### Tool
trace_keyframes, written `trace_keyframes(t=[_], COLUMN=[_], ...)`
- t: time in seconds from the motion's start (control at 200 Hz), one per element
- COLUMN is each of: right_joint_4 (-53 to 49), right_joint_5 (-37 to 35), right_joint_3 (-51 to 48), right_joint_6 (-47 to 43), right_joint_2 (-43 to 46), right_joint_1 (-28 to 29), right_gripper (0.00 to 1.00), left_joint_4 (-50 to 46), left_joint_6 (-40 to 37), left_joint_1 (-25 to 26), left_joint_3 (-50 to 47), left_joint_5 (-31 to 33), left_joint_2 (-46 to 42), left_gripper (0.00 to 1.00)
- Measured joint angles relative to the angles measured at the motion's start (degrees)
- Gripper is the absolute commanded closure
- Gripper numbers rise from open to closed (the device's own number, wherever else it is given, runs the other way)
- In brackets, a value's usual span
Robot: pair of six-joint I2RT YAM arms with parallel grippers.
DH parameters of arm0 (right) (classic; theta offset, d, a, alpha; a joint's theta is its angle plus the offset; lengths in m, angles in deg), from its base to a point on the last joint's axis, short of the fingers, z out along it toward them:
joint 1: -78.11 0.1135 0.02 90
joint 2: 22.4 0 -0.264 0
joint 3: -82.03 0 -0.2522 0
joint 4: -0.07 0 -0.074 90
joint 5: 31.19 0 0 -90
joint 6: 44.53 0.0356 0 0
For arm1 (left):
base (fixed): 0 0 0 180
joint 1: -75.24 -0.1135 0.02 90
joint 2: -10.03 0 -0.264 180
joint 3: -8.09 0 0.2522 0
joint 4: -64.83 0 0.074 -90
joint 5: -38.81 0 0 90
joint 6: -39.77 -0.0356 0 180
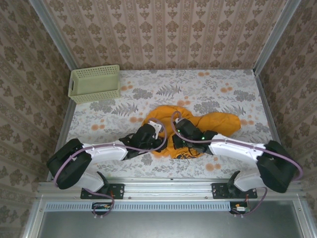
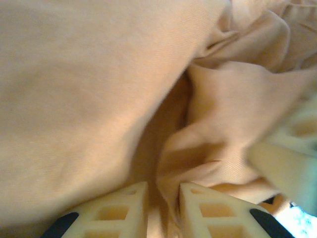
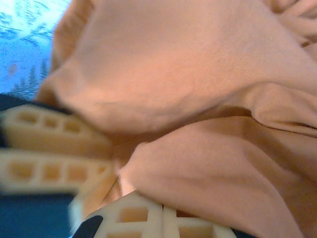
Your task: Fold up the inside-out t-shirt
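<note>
Your left end effector (image 2: 163, 210) is opening and your right end effector (image 3: 162, 220) clamps the bunched t-shirt (image 1: 218, 121) on the counter (image 1: 208, 84), likely to pull it flat

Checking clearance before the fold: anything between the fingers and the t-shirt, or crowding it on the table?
Nothing visible. The left gripper and right gripper are down in the t-shirt, fabric pressed against the fingers. The green basket sits apart from it at the far-left corner of the table.
</note>
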Motion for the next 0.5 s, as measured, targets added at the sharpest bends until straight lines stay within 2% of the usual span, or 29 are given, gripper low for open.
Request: trace_keyframes(t=[0.31,0.38,0.5], right_joint_4=[-10.73,-13.29,-21.29], right_joint_5=[-4.96,-5.81,-10.25], right_joint_3=[-1.53,-1.53,-1.29], right_joint_6=[2.80,3.39,5.27], right_joint_2=[15.30,18.51,24.30], right_joint_1=[2.08,2.08,1.60], right_gripper=[1.00,1.00,1.00], left_joint_4=[-2.69,-3.96,-9.35], left_joint_6=[1.66,1.77,1.73], left_joint_1=[-4.57,-4.76,-5.70], left_joint_3=[0.02,0.07,0.15], left_joint_5=[1.88,2.05,4.04], left_joint_2=[-0.07,-0.74,-6.14], left_gripper=[0.72,0.67,0.53])
